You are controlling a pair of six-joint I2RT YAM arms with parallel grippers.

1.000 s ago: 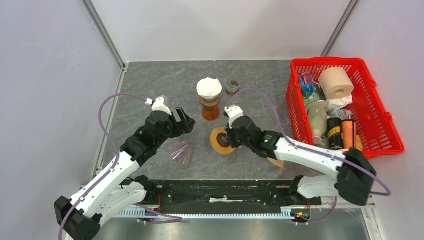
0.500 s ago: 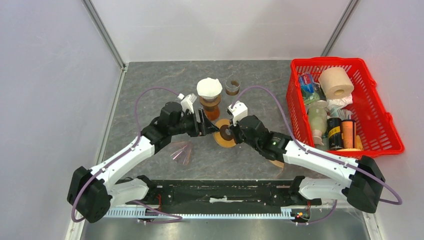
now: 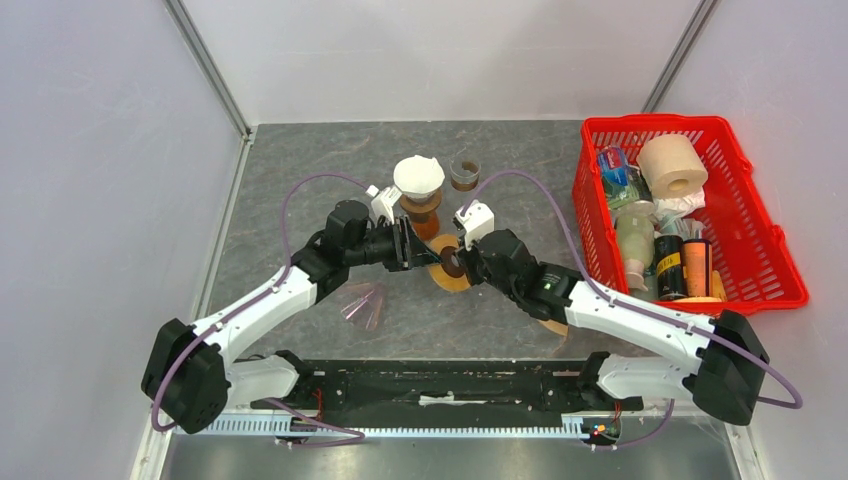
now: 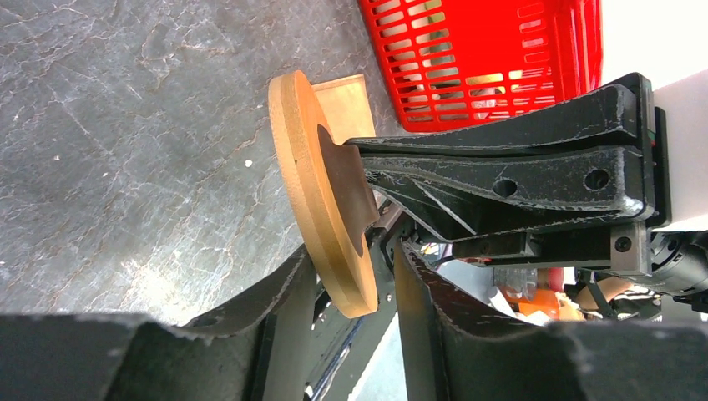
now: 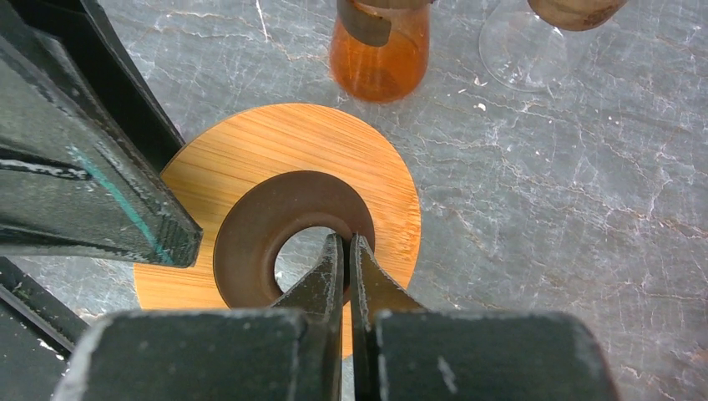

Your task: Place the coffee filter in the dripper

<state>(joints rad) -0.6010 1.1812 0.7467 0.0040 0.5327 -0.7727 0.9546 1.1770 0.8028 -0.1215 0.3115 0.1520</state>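
While right hand (image 5: 349, 251) grips, ring (image 4: 305, 167) seemingly edge-on

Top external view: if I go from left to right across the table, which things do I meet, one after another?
Pink transparent cone → white coffee filter on the amber carafe → small glass cup → red basket.

In the top view the left arm stretches from its base at 7 o'clock up toward 1 o'clock, its wrist turned so the left gripper (image 3: 418, 248) points to 3 o'clock, jaws apart astride the rim of the wooden ring (image 5: 284, 150). The right arm reaches toward 10 o'clock, and the right gripper (image 3: 450, 266) is pinched on the ring's inner edge.
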